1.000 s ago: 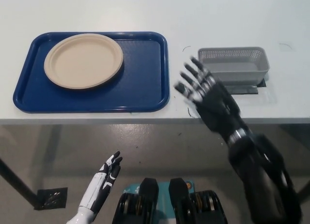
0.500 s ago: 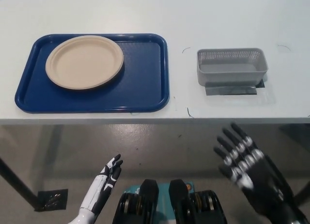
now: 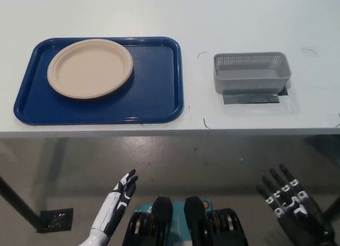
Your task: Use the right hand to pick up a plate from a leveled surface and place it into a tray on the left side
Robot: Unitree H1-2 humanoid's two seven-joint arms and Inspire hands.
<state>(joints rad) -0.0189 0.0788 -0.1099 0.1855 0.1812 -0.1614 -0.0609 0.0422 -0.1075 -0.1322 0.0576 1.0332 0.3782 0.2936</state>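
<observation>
A beige round plate [image 3: 90, 68] lies flat in the left part of the blue tray [image 3: 154, 92] on the white table. My black right hand [image 3: 292, 206] is low at the bottom right, below the table's front edge, open with its fingers spread and holding nothing. My white left hand [image 3: 116, 206] rests at the bottom left, below the table edge, open and flat.
A grey mesh basket [image 3: 252, 71] stands on the table's right side, on a dark patch of tape [image 3: 249, 99]. The table's front edge [image 3: 170, 132] runs across the middle of the picture, with the floor beneath.
My right hand has dropped from over the table's edge by the basket down and to the right, below the table. The plate and tray have stayed put.
</observation>
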